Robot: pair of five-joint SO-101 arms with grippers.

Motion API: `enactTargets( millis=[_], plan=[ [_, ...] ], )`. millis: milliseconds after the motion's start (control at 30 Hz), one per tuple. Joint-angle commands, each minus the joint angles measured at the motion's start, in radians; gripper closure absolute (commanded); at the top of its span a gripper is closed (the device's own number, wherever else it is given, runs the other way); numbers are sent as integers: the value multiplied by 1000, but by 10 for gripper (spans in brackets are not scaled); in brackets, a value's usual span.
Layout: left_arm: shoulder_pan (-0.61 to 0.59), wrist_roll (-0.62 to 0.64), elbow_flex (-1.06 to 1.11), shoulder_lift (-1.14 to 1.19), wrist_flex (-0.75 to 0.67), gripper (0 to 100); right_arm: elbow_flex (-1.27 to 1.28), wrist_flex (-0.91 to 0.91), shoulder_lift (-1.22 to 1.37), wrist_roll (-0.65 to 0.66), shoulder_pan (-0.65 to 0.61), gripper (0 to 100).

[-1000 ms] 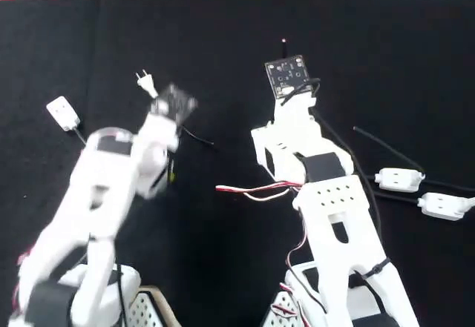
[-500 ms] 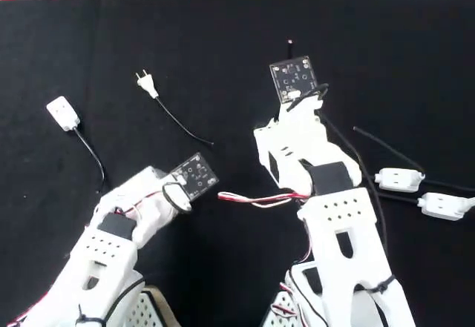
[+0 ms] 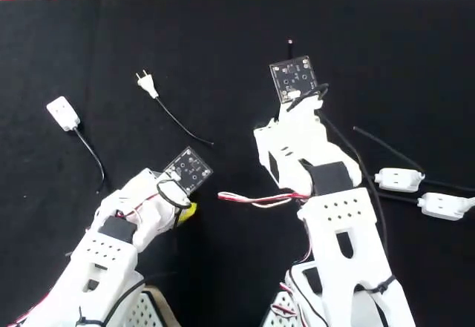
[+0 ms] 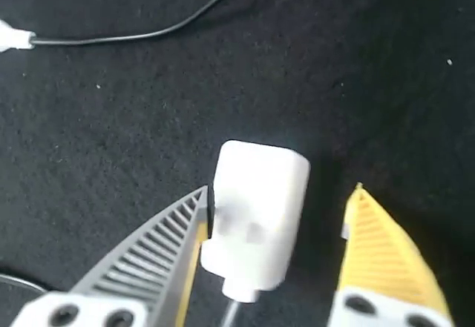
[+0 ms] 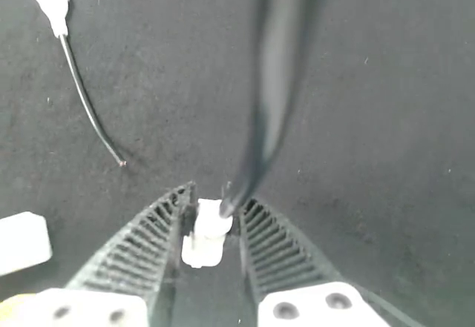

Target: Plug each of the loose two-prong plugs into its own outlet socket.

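My left gripper [image 4: 282, 188] is open, and a white outlet socket [image 4: 256, 212] sits between its grey finger [image 4: 159, 245] and yellow finger [image 4: 378, 249]. The socket touches the grey one, with a gap to the yellow one. My right gripper [image 5: 219, 193] is shut on a small white two-prong plug [image 5: 206, 234], whose black cable [image 5: 278, 82] rises away from it. A loose white plug [image 3: 147, 83] with a thin black wire [image 3: 182, 125] lies left of the table's centre. Another white socket [image 3: 62, 112] lies further left. Two white sockets [image 3: 398, 179] [image 3: 444, 206] lie at the right.
The left arm [image 3: 126, 223] is folded back near the front edge, and the right arm [image 3: 312, 164] stands at the centre. Loose black cables [image 3: 382, 145] run to the right-hand sockets. A black cloth [image 3: 223, 38] covers the table.
The left arm has pulled back from near the loose plug toward the front of the table. The right arm has risen slightly and then held still.
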Motion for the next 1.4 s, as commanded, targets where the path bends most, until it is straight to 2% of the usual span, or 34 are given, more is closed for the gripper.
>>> enactTargets(
  millis=[0,100,233,400,567,867,967,1200,1367],
  plan=[
    [-36,37,-16,-20,-14,696,-28,34,-36,-8,8,987],
    [-79,71,-61,-20,32,696,-28,37,-36,-8,6,987],
    [-166,112,-186,-21,218,696,-31,57,-38,-34,-21,987],
    [-354,193,-268,-21,419,700,-41,130,-36,-101,-187,987],
    [-559,198,-200,-21,400,700,45,46,-36,-170,-353,987],
    [-832,196,-154,-20,388,700,354,-402,-36,-265,-552,987],
    [-865,196,-139,-20,384,700,400,-491,-35,-262,-578,987],
    [-863,195,-139,-20,382,700,407,-542,-28,-256,-586,987],
    [-862,196,-131,-20,358,700,441,-615,-27,-196,-583,987]
  ],
)
